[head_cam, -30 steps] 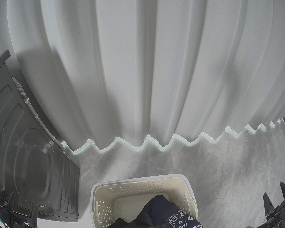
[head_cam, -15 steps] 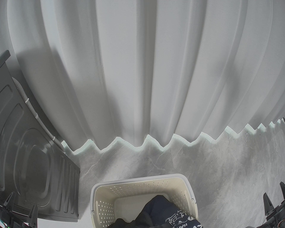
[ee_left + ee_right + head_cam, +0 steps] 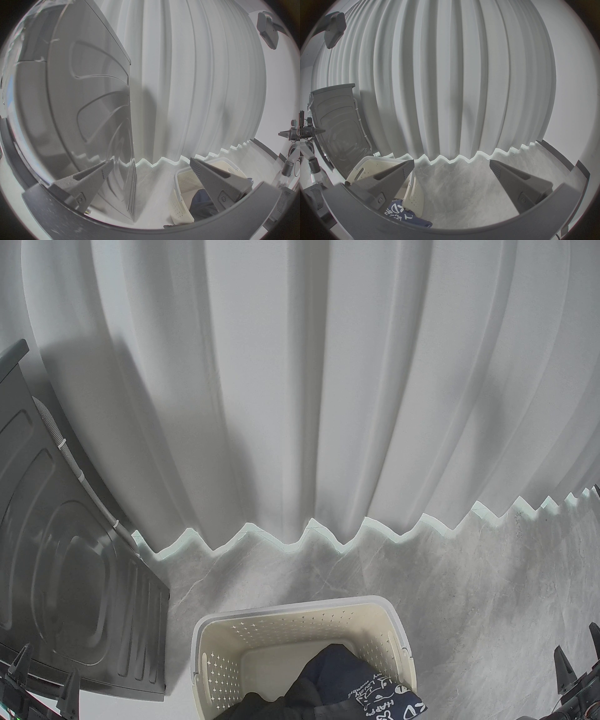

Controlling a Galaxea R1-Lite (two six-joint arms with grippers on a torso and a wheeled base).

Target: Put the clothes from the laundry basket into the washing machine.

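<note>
far left: grey washing machine (image 3: 69, 565), ribbed side panel facing forward, back against the white curtain (image 3: 312, 396). low in front of it: left gripper (image 3: 45, 670), fingers spread wide, nothing between them. centre, on the marbled floor (image 3: 487, 590): cream laundry basket (image 3: 300, 614), near the machine, dark clothes (image 3: 340, 677) heaped inside, printed edge draped over the right rim. far right: right gripper (image 3: 576, 645), likewise spread wide, empty.

Left end effector (image 3: 47, 671) sits low on the left, fingers spread wide, nothing held. Right end effector (image 3: 576, 647) mirrors it low on the right, also parted and empty.
</note>
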